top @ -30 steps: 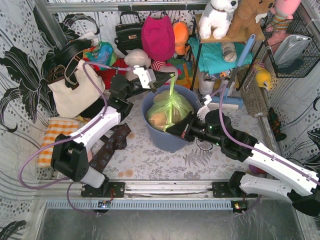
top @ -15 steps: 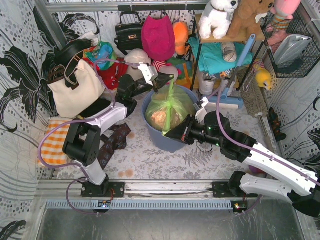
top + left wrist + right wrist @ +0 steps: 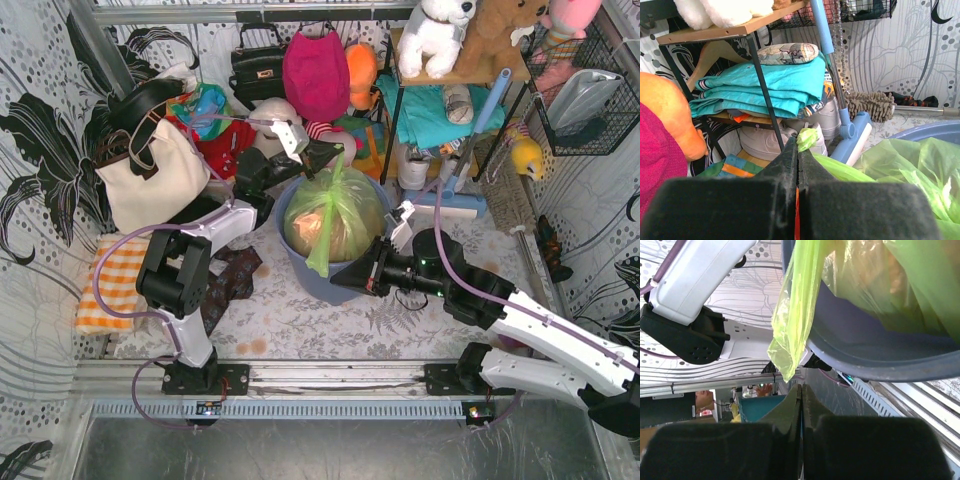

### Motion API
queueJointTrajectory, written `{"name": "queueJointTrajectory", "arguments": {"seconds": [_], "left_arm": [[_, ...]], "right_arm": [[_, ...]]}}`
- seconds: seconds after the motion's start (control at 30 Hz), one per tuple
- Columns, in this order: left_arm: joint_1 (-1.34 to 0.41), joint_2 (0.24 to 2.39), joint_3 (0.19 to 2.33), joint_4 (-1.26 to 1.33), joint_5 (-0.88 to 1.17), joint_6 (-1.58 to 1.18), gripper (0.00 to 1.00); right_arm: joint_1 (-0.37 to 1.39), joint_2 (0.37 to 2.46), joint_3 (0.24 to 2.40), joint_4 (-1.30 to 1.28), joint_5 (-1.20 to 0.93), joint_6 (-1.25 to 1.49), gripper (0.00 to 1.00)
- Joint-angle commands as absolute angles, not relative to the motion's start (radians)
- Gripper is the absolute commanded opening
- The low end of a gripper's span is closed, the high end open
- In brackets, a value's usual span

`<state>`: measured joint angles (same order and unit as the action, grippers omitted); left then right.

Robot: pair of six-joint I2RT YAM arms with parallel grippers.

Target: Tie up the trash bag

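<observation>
The left fingers point(image 3: 782, 168) are pressed fully together on a twisted strip of the trash bag point(image 3: 335, 215), pulling it up at the bag's 12 o'clock. The right fingers point(image 3: 790, 415) are also fully closed at the bag's 6 o'clock. The near strip point(image 3: 319, 250) hangs over the rim to their tips, but I cannot tell whether they actually pinch it. The bag sits stuffed inside the bin point(image 3: 875, 352) in the middle of the tabletop point(image 3: 300, 330).

If the right fingers have only the very end or nothing, any pull would probably let that strip slip free, leaving no second end to knot. A harder pull by the left fingers could stretch or tear the thin film, or drag the bag and tip the bin.

No brand, label or writing is readable in any view.
</observation>
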<state>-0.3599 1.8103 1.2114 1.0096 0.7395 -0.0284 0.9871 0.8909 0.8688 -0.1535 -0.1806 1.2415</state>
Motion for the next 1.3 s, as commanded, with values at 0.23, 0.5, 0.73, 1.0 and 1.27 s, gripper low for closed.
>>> {"name": "queueJointTrajectory", "arguments": {"seconds": [0.23,0.5,0.73,1.0,1.27], "left_arm": [[-0.352,1.760,1.211,1.122,0.793,-0.124,0.00],[-0.352,1.701,1.196,1.166,0.873,-0.244,0.00],[-0.354,1.687,1.176,1.261,0.938,-0.411,0.00],[-0.354,1.686,1.152,1.381,0.962,-0.531,0.00],[-0.354,1.693,1.156,1.409,0.965,-0.562,0.00]], "right_arm": [[0.992,0.894,1.015,-0.132,-0.175,1.011,0.29],[0.991,0.956,1.187,-0.161,-0.156,0.398,0.51],[0.991,1.026,1.298,-0.361,-0.364,-0.324,0.58],[0.991,1.088,1.321,-0.561,-0.318,-0.932,0.64],[0.990,1.103,1.249,-0.509,-0.288,-1.051,0.64]]}}
